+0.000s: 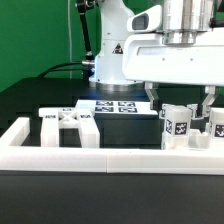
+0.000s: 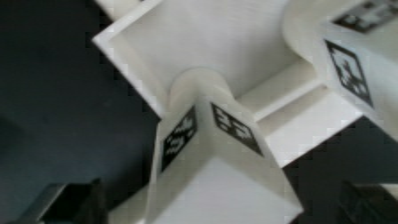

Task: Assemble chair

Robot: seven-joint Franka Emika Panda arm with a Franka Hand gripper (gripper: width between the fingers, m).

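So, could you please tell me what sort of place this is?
Most likely a robotics lab bench: a white robot arm works at a black table before a green backdrop, and small white parts with square tags lie by a long white rail.

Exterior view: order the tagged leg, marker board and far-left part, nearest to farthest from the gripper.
1. The tagged leg, directly below the open gripper.
2. The marker board, toward the exterior view's left.
3. The far-left part, farthest out on the exterior view's left.
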